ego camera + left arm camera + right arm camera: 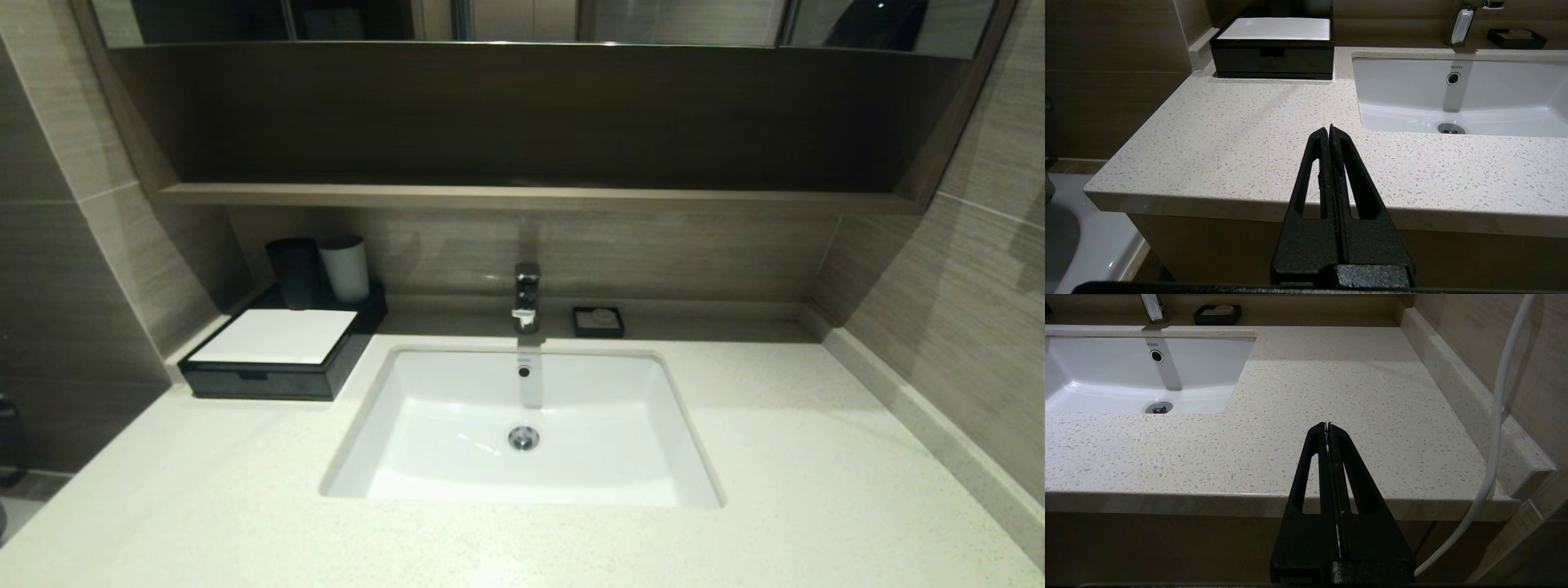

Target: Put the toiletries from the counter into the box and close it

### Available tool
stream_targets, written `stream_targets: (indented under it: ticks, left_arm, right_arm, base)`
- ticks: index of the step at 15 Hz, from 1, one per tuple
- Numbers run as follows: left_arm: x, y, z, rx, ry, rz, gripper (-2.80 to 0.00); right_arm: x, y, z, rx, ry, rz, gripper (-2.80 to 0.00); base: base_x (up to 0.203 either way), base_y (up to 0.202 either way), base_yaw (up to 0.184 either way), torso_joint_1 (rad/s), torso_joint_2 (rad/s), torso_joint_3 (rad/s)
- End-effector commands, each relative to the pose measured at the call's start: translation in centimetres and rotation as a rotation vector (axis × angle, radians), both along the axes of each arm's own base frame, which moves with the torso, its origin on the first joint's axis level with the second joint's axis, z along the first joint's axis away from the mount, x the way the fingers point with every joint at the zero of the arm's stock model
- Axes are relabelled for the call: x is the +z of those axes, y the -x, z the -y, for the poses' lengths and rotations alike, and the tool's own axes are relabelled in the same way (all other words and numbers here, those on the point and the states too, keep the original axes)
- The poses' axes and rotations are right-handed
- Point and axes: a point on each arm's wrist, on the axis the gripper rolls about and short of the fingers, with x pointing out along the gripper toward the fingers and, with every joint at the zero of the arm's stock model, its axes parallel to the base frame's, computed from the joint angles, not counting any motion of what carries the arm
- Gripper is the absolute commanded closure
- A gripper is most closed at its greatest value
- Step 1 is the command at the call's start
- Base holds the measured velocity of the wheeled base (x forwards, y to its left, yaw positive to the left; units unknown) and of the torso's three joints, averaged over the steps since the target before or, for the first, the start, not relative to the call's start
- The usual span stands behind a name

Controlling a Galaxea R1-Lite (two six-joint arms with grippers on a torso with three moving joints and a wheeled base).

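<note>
Counter (1229, 134) ahead, both fingers (1316, 163) closed, empty.

black cup (294, 272) hiding box's (269, 359) rear, soap dish (598, 321) contents indistinct

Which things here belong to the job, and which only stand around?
For the job: low black box with white top panel, drawer shut; pale speckled stone counter; shut left gripper. No wrapped toiletries are visible.

Only standing around: black cup, white cup, chrome tap, black square soap dish.
</note>
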Motion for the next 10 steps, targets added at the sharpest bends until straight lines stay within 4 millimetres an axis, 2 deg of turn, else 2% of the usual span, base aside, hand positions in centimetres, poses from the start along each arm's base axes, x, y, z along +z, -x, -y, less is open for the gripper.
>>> stream_targets:
  ticks: [1,10]
  left_arm:
    - [-0.59,-0.12,0.00,0.001,-0.005,-0.019,0.00]
    - [-0.58,-0.09,0.00,0.001,-0.016,-0.013,0.00]
  right_arm:
    - [-0.04,-0.01,0.00,0.001,0.000,-0.001,0.00]
    - [-0.04,0.00,0.00,0.001,0.000,0.000,0.00]
  base:
    - [0.000,0.000,0.000,0.000,0.00,0.000]
    - [0.000,0.000,0.000,0.000,0.00,0.000]
